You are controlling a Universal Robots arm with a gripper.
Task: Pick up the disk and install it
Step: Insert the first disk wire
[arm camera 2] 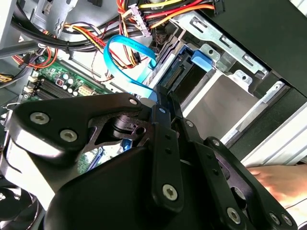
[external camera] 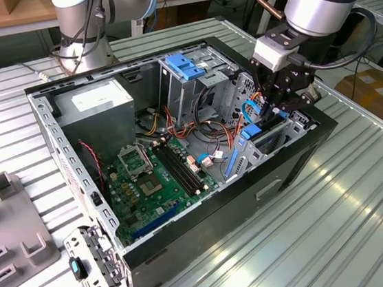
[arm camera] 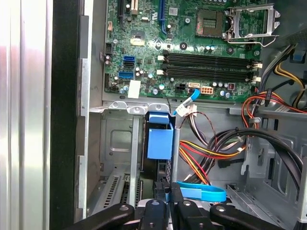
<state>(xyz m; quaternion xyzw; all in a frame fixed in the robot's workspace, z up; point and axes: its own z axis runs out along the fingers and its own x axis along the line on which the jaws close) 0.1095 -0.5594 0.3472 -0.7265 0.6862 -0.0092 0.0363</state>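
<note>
At the drive bay (arm camera: 117,143): disk (arm camera: 159,141) stands on edge in its slot.
Gripper (arm camera: 166,194): jaws pinched tight on the disk's edge.
Beside the disk: blue cable (arm camera: 206,193) loops; motherboard (arm camera: 192,48) lies nearby.

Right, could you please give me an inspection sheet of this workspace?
Surface: ribbed metal table, bearing an open black computer case.
Job's things: grey hard drive in a light-blue plastic carrier stands on edge in the case's drive bay.
Clutter: grey plastic fixtures at the exterior view's left.
Grippers: black gripper shut on the drive's edge.
Cables: thin blue cable beside the bay; red, yellow and black wire bundle.
Surroundings: second robot arm's base, cardboard box, what looks like a hand.
</note>
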